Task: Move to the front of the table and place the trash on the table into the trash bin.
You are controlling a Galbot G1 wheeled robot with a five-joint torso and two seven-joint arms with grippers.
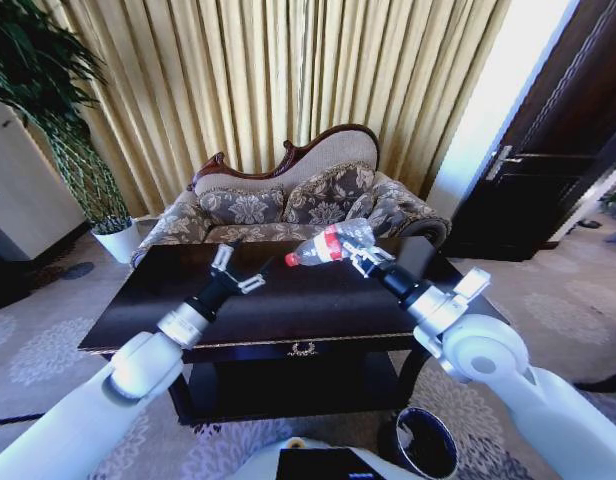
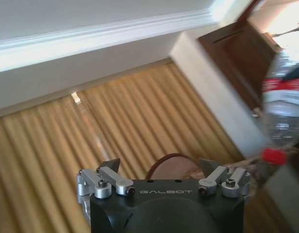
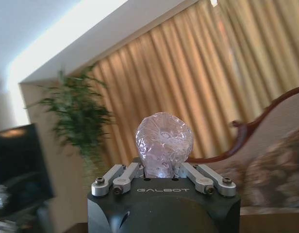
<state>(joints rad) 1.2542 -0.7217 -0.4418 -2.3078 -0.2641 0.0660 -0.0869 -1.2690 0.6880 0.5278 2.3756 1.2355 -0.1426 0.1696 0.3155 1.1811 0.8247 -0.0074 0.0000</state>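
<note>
Both arms reach forward, raised. Right gripper is clamped on the plastic bottle, whose capped end points toward the left arm. Left gripper sits level with it, fingers spread wide, nothing between them.

Clear bottle in right gripper, red cap, red label band. Beneath it, table dark glossy brown, gold trim. Behind gripper, sofa grey-gold floral, dark wood frame. Curtains gold, striped folds. Bin dark, pale rim. Carpet pale lilac, floral medallions.
</note>
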